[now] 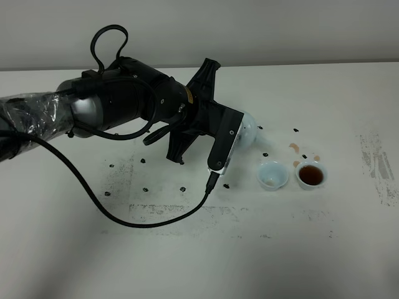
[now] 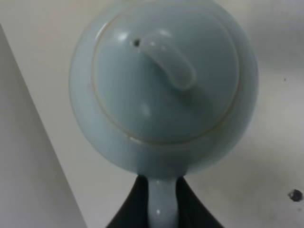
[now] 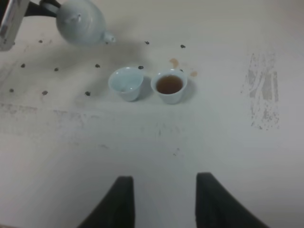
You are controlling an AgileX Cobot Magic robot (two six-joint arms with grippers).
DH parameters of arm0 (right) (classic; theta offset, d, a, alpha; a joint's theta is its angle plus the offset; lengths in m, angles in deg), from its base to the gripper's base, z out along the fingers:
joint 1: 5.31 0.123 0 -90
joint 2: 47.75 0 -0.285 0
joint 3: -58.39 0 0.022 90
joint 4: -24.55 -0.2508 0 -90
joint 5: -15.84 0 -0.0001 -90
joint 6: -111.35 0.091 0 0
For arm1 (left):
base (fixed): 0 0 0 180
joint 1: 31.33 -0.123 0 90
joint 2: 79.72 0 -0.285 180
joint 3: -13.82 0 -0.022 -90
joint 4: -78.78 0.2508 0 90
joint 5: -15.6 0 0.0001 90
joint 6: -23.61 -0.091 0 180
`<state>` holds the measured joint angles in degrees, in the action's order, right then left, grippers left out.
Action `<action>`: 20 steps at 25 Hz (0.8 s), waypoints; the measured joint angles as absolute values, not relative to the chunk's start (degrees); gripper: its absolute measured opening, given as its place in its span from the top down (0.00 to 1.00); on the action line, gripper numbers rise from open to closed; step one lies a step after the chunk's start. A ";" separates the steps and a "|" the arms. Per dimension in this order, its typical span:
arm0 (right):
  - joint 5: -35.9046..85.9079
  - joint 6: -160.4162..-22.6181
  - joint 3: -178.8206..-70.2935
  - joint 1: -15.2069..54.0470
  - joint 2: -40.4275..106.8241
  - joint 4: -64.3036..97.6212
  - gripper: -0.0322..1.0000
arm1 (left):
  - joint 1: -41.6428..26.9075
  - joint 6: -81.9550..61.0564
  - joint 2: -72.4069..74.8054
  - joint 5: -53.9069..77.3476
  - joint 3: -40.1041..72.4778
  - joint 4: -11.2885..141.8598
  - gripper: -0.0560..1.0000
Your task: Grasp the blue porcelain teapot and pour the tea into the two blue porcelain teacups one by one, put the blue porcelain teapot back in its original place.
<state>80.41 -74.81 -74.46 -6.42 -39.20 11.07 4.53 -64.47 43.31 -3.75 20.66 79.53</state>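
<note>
Soft, even light falls from above on the white table (image 1: 187, 261), with no hard glare. The black arm (image 1: 112, 106) drops only a faint, diffuse shadow beneath itself. In the left wrist view the teapot (image 2: 164, 85) fills the picture, soft-focused, with pale highlights along the lid knob. The right wrist view is hazy, washed out and low in contrast. The teapot's grey shadow smears across the table there, and the near edge goes blurry.

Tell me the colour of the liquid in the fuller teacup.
Reddish-brown tea, clearest in the right wrist view.
</note>
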 joint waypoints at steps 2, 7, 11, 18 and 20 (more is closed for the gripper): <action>80.41 -74.81 -74.46 -6.42 -39.20 11.07 0.68 | 4.99 -66.22 43.67 -3.22 20.66 79.53 0.91; 80.41 -74.81 -74.46 -6.42 -39.20 11.07 0.68 | 5.31 -69.39 43.80 -3.10 20.66 79.40 0.91; 80.41 -74.81 -74.46 -6.42 -39.20 11.03 0.68 | 5.82 -72.83 43.80 -3.10 20.66 79.46 0.91; 80.41 -74.81 -74.46 -6.42 -39.20 11.03 0.68 | 6.37 -78.22 43.84 -3.10 20.66 79.46 0.91; 80.41 -74.81 -74.46 -6.42 -39.20 11.03 0.68 | 6.37 -78.37 43.97 -3.10 20.66 79.46 0.91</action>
